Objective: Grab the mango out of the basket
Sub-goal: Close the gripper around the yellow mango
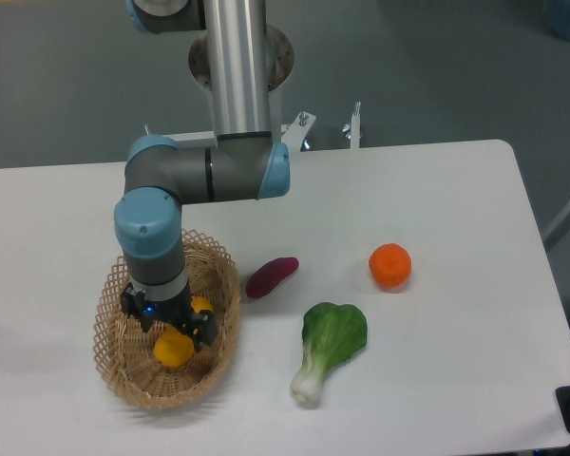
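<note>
Nearest the camera, in the lower left of the frame, the basket (114,366) sits on the white table (456,237). Inside it lies the mango (175,349), with the gripper (169,328) lowered over it; the jaws are open, not clamped on the fruit. To the right lies a green bok choy (331,340). Farther back rest a purple sweet potato (272,276) and a round orange (390,265).
</note>
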{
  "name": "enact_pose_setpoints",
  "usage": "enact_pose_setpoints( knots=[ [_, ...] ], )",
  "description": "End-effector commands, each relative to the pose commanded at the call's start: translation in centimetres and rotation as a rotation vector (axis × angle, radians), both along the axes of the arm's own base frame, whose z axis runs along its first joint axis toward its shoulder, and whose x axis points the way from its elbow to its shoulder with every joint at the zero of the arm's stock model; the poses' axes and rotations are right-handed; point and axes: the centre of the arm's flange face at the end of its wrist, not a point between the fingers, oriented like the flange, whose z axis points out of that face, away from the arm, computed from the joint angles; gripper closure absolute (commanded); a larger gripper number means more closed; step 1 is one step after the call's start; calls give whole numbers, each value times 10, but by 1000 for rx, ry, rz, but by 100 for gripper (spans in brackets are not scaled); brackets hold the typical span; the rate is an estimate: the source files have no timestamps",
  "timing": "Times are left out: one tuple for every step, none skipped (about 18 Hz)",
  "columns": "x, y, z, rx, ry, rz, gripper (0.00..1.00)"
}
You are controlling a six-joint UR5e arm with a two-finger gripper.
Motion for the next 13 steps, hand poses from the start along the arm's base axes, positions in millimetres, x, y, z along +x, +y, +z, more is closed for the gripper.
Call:
enact_pose_setpoints(
  knots=[
    [1,1,-1,-3,3,-1,0],
    [1,1,-2,-7,6,1,0],
    [1,1,-2,-5,9,3,0],
    [2,1,-2,1,11,6,0],
    [0,1,-2,9,15,17,1],
    [0,1,-3,10,16,28,7],
    [0,1,-2,11,18,30,14],
    [0,1,-2,10,19,32,22],
    [1,1,-2,12,20,29,29],
    [0,1,0,15,21,30,35],
    [0,1,1,16,22,30,41],
    [0,1,2,17,23,30,44],
    [0,1,2,17,23,30,44]
  ],
)
